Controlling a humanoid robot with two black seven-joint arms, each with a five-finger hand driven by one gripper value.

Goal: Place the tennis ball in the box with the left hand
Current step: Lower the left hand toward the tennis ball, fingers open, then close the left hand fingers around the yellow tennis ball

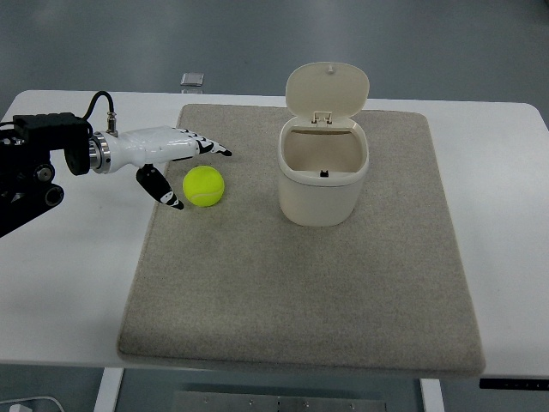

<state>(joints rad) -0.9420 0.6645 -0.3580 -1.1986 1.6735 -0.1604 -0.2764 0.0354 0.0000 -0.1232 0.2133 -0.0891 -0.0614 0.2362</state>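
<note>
The grey mat (300, 283) is taken as the landmark. On its left part the tennis ball (203, 185) is seen, just beside the left hand (167, 159), whose fingers (210, 146) are spread apart and clamped on nothing. Farther in, toward the mat's back, the cream lidded bin (322, 176) stands open. The ball could be nudged and rolled away if the thumb (159, 187) is closed too early.

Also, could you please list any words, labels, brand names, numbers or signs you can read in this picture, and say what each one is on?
None: no legible text shows in this view.
The tennis ball shows no readable print.
The box and its open lid are plain cream.
The left robot hand, mat and table carry no markings.
The small grey object at the table's far edge is too small to read.
</note>
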